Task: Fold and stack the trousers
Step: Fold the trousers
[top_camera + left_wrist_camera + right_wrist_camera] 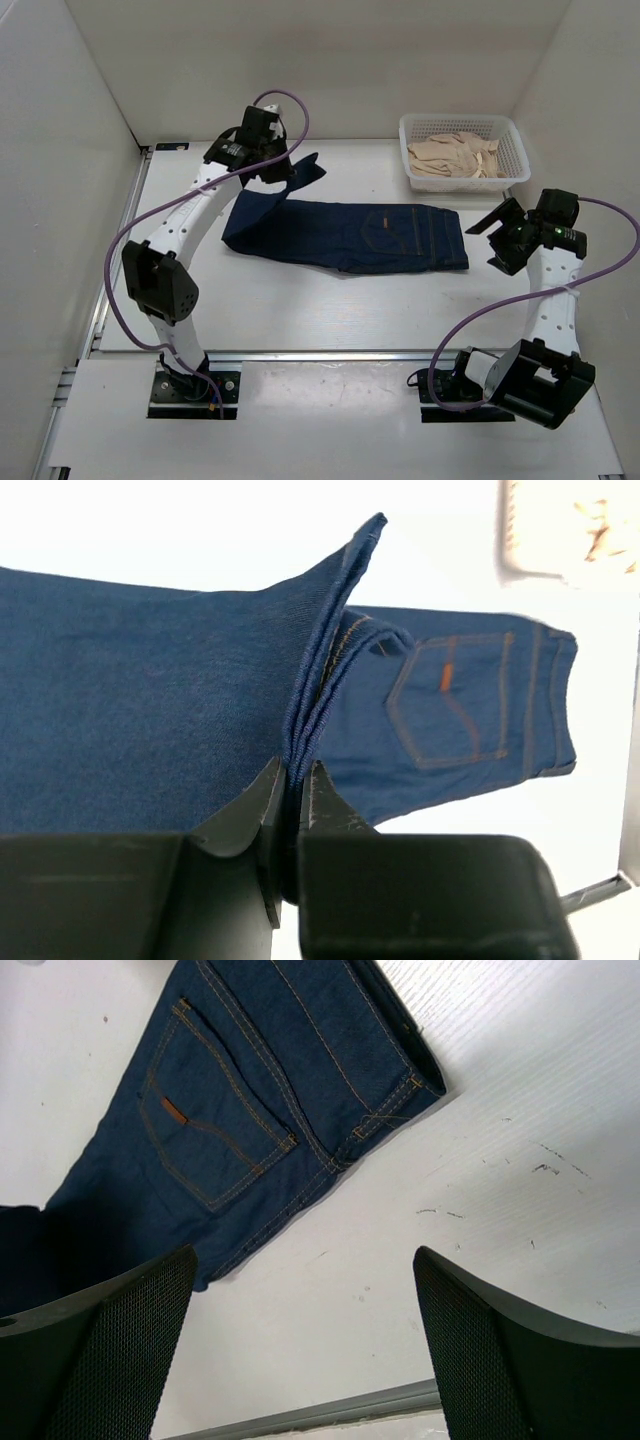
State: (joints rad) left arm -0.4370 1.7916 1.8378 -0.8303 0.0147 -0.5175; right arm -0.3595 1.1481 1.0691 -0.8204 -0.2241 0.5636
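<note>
Top external view: trousers lie folded lengthwise mid-frame, leg ends raised at upper left. Left gripper pinches those stacked layers; right gripper hangs wide, empty, near the waistband. I would carry the ends level onto the waistband, edges aligned.

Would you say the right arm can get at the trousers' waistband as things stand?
Probably yes: the right end effector is open near the trousers, with only bare table before the waistband.

Left arm arched toward the far left, left gripper clamped on a fold of the trousers; right arm upright at the right — right gripper spread wide, empty.
</note>
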